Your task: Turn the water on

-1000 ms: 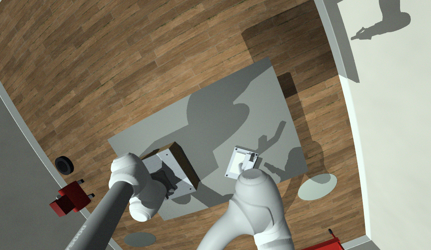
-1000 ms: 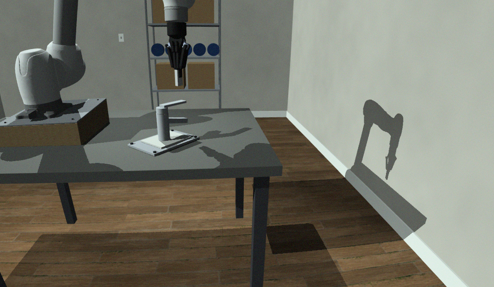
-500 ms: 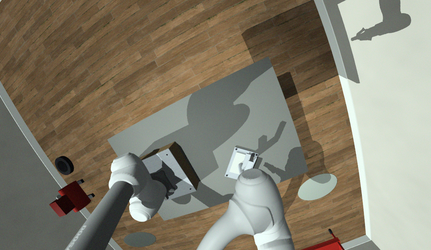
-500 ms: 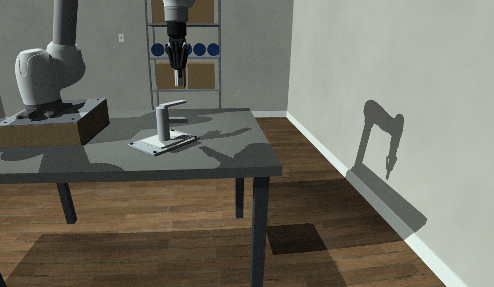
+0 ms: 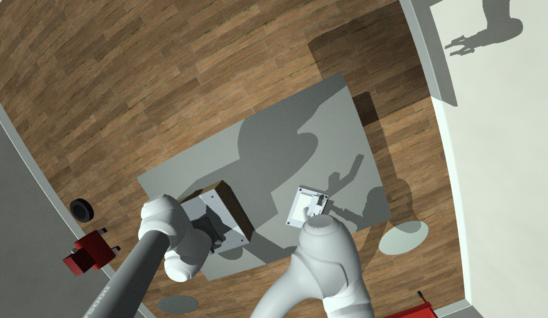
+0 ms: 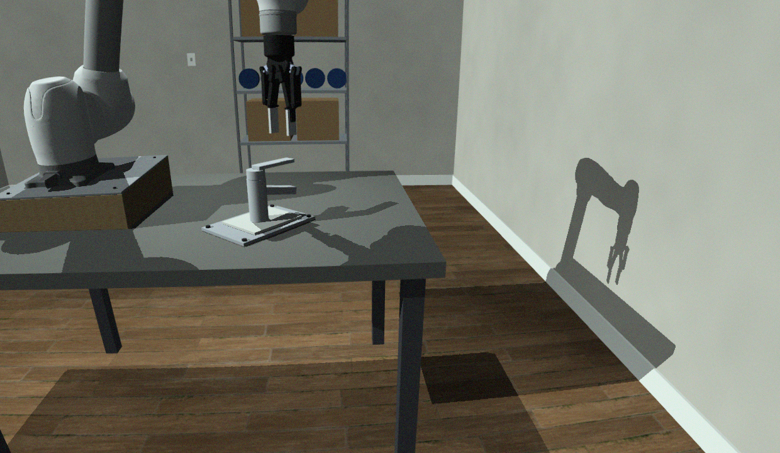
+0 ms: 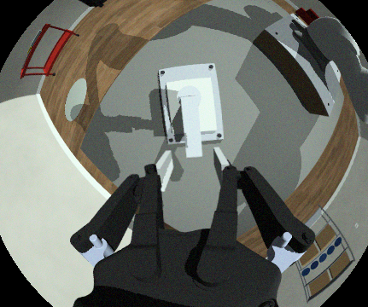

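Tap (image 6: 258, 197) stands on its plate on the counter (image 6: 353, 236), lever (image 6: 273, 164) near level. Claw (image 6: 281, 128) hangs above, partly open, empty. Approach step; next, descend to straddle the lever tip.

The top view is being taken from high overhead, facing straight down and rotated, so the table (image 5: 268, 130) is being seen obliquely across the frame. The exterior view is being taken from the room at roughly table height, facing the shelf rack (image 6: 233, 84) at the back wall. The wrist view is being taken through a fisheye lens behind the gripper (image 7: 194, 160), facing down. The tap (image 6: 258, 194) and its base plate (image 5: 295, 213) are being shared by all three views, though apparently partly hidden from above.
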Tool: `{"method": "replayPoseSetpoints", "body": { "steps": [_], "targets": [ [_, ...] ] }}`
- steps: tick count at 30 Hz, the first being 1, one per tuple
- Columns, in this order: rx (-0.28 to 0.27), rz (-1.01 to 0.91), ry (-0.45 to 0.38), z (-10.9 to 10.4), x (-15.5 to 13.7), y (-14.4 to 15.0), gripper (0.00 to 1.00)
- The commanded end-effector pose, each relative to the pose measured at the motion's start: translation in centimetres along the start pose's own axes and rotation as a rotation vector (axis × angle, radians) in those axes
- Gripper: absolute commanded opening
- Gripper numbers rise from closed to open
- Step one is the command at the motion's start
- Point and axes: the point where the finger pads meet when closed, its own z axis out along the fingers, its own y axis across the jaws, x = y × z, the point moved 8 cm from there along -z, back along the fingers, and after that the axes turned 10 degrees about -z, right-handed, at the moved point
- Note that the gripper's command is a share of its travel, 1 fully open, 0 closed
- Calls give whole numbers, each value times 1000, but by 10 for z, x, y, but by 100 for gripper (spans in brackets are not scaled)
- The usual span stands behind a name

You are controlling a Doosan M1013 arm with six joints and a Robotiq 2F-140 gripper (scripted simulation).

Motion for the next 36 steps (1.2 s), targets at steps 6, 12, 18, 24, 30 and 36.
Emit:
{"method": "replayPoseSetpoints", "body": {
  "steps": [6, 12, 18, 24, 30, 36],
  "targets": [
    [0, 0, 0, 0, 0, 0, 41],
    [0, 0, 0, 0, 0, 0, 41],
    [0, 0, 0, 0, 0, 0, 41],
    [0, 0, 0, 0, 0, 0, 41],
    [0, 0, 0, 3, 0, 0, 41],
    [0, 0, 0, 7, 0, 0, 41]
  ]
}}
